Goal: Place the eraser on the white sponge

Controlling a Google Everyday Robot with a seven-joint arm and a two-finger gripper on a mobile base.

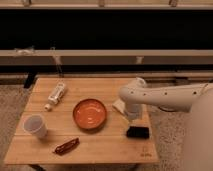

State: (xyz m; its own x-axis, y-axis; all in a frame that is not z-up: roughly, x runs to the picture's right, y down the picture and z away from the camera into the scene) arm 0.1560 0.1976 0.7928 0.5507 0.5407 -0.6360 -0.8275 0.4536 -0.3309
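1. Two things lie nearest to the camera on the wooden table: a reddish-brown wrapper toward the picture's left, and the eraser toward the right, close to the front edge. The eraser lies flat on the wood, and its long axis runs left to right in the picture, about parallel to that edge.
2. Just behind the eraser comes the gripper, pointing down from the white arm, which reaches in from the right. It is a little way above the table and near to the eraser, perhaps touching it. I cannot tell whether it is open or closed, nor whether it has hold of anything.
3. At about the same depth stand a white cup at the far left and an orange bowl in the middle; neither touches the eraser.
4. A little farther, the white sponge shows beside the bowl's right rim, partly hidden by the arm. So the eraser is on the near side of the gripper and the sponge on the far side, slightly to the left. The coming move, as I judge it, is a grasp across the eraser's short width, then a short carry away from the camera.
5. Farthest on the table lies a white bottle.
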